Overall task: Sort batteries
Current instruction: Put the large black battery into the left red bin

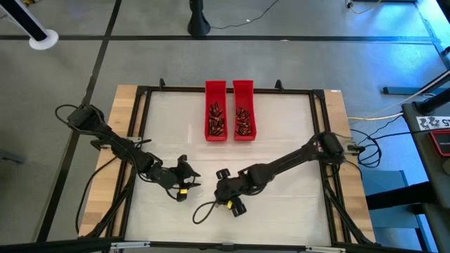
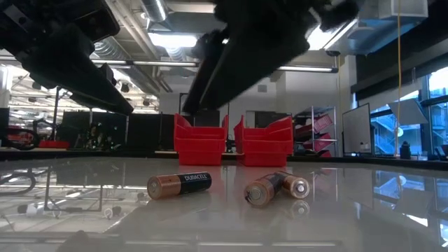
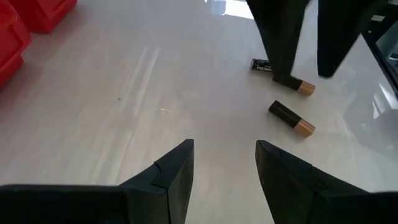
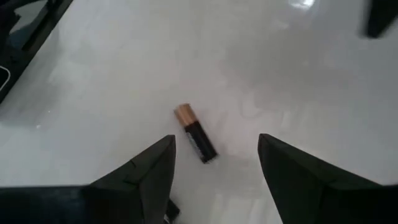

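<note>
Left gripper (image 3: 224, 165) hovering open, holding nothing | right gripper (image 4: 216, 160) hanging open above one battery (image 4: 195, 142) | three loose batteries (image 3: 291, 117) lying on table (image 1: 281, 133) | others filling red trays (image 1: 229, 111)

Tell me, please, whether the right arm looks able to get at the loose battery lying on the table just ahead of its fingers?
Probably yes. The right gripper is open, and the battery lies on the bare table between and just beyond its fingers, with nothing in the way.
</note>
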Robot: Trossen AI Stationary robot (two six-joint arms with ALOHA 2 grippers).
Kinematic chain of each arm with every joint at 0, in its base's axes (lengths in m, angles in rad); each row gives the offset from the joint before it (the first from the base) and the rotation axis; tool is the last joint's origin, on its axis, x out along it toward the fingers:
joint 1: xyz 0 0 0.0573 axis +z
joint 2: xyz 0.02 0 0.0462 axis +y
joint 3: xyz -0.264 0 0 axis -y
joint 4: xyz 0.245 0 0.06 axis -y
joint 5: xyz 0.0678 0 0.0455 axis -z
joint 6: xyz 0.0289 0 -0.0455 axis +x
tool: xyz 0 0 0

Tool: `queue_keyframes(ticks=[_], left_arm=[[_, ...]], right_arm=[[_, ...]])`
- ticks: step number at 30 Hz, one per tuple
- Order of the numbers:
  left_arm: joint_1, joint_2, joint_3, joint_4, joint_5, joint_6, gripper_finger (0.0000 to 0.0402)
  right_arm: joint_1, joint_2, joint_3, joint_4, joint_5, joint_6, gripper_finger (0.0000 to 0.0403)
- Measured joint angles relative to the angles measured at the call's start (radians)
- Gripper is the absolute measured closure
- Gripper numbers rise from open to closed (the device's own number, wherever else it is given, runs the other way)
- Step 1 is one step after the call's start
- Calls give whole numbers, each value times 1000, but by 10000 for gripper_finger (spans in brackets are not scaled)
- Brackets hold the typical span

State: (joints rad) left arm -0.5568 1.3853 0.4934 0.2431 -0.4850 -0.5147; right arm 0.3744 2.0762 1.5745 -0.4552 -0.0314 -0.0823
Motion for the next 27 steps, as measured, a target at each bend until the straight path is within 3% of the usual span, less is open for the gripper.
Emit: queue_keyframes(ticks=[6, 16, 19, 24, 27], left_arm=[[0, 0, 0, -3, 0, 4, 241], [0, 0, 0, -2, 0, 14, 241], [0, 0, 0, -2, 0, 14, 241], [0, 0, 0, -1, 0, 14, 241], [0, 0, 0, -1, 0, 14, 241]], right_arm=[[5, 62, 0, 65, -68, -1, 171], [13, 148, 1, 127, -19, 1, 180], [13, 163, 6, 128, 14, 1, 223], [14, 177, 7, 126, 12, 24, 359], [12, 178, 6, 126, 13, 41, 364]])
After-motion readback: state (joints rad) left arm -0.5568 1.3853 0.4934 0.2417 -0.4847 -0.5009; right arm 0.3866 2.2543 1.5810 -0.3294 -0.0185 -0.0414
